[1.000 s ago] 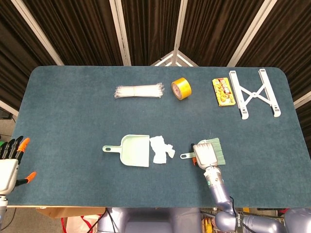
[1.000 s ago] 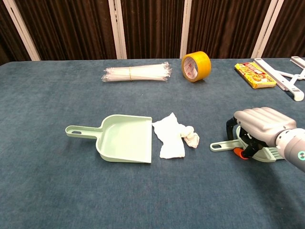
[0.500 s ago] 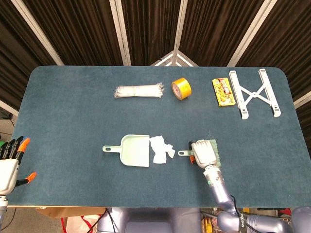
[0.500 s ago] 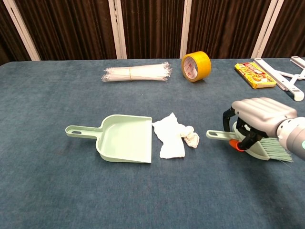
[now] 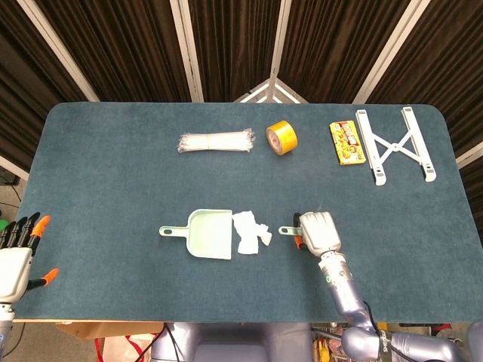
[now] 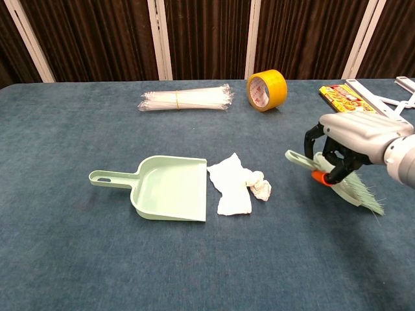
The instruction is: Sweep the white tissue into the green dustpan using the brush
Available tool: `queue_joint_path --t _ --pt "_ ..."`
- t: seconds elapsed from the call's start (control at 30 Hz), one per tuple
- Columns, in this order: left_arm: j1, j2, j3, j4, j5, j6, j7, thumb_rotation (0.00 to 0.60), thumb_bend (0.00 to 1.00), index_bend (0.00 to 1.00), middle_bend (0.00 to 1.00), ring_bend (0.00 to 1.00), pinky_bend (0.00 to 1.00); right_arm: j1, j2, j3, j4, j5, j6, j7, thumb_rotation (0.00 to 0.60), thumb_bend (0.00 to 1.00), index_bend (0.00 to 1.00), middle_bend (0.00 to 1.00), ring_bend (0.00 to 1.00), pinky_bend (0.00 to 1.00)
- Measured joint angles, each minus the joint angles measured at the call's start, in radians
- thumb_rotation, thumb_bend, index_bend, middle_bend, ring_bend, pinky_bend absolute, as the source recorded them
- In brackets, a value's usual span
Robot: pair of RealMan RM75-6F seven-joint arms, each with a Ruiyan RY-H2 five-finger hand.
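White tissue (image 6: 237,186): crumpled sheet, one flatter square portion plus a small balled end toward the right; lies on the blue desk (image 6: 78,259), touching or just beside the open mouth of the dustpan.

Green dustpan (image 6: 170,188): pale mint, flat on the desk, handle pointing left (loop hole at the tip).

Brush (image 6: 353,190): pale green, same mint tone; tilted, handle end pointing left toward the tissue, bristles down to the right.

Right hand (image 6: 353,146): fingers curled around the brush, grasping it, to the right of the tissue.

Left hand (image 5: 16,256): off the desk's near left corner, fingers straight and apart, holding nothing.

Far side of desk: bundle of clear straws (image 6: 185,99), yellow tape roll (image 6: 266,90), yellow packet (image 6: 345,100), white folding stand (image 5: 395,144).
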Motion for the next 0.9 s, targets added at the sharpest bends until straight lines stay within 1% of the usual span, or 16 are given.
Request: queue_joint_path --t 0.27,0.53,0.57,0.63,0.67,0.7,0.73,0.77,0.83,0.87,0.9 --pt "-0.031 0.016 -0.007 -0.051 -0.027 -0.058 0.042 0.6 0.0 0.0 0.0 0.0 0.0 0.016 0.03 0.021 -0.043 0.018 0.004 0.001 0.6 0.48 0.7 0.89 0.92 0.79" --pt "-0.1 0.041 -0.045 -0.141 -0.09 -0.139 0.129 0.6 0.0 0.0 0.0 0.0 0.0 0.031 0.056 0.037 -0.075 0.033 0.009 0.007 0.6 0.49 0.71 0.89 0.92 0.79" --pt "-0.108 0.043 -0.05 -0.15 -0.099 -0.147 0.14 0.6 0.0 0.0 0.0 0.0 0.01 0.034 0.06 0.039 -0.078 0.036 0.01 0.007 0.6 0.49 0.71 0.89 0.92 0.79" --pt "-0.127 0.046 -0.064 -0.173 -0.122 -0.163 0.166 0.6 0.04 0.0 0.01 0.02 0.07 0.037 0.064 0.041 -0.082 0.038 0.012 0.005 0.6 0.49 0.71 0.89 0.92 0.79" --pt "-0.135 0.047 -0.07 -0.181 -0.131 -0.169 0.179 0.6 0.07 0.02 0.03 0.05 0.13 0.039 0.066 0.042 -0.084 0.042 0.013 0.004 0.6 0.49 0.71 0.89 0.92 0.79" --pt "-0.143 0.047 -0.076 -0.187 -0.14 -0.174 0.192 0.6 0.1 0.05 0.09 0.11 0.19 0.04 0.068 0.043 -0.085 0.044 0.014 0.004 0.6 0.49 0.71 0.89 0.92 0.79" --pt "-0.154 0.045 -0.084 -0.193 -0.151 -0.179 0.212 0.6 0.13 0.09 0.17 0.19 0.26 0.042 0.069 0.043 -0.087 0.048 0.015 0.003 0.6 0.49 0.71 0.89 0.92 0.79" --pt "-0.163 0.043 -0.091 -0.197 -0.16 -0.183 0.229 0.6 0.14 0.12 0.24 0.25 0.32 0.044 0.072 0.044 -0.089 0.051 0.016 0.002 0.6 0.49 0.71 0.89 0.92 0.79" --pt "-0.185 0.035 -0.107 -0.203 -0.181 -0.19 0.273 0.6 0.16 0.17 0.43 0.43 0.48 0.047 0.075 0.044 -0.092 0.056 0.017 0.001 0.6 0.49 0.71 0.89 0.92 0.79" --pt "-0.196 0.03 -0.114 -0.205 -0.19 -0.193 0.293 0.6 0.16 0.18 0.47 0.47 0.52 0.048 0.077 0.043 -0.093 0.057 0.018 0.0 0.6 0.49 0.71 0.89 0.92 0.79" --pt "-0.208 0.024 -0.122 -0.206 -0.2 -0.197 0.314 0.6 0.17 0.21 0.55 0.55 0.59 0.049 0.078 0.043 -0.094 0.058 0.019 0.0 0.6 0.49 0.71 0.89 0.92 0.79"
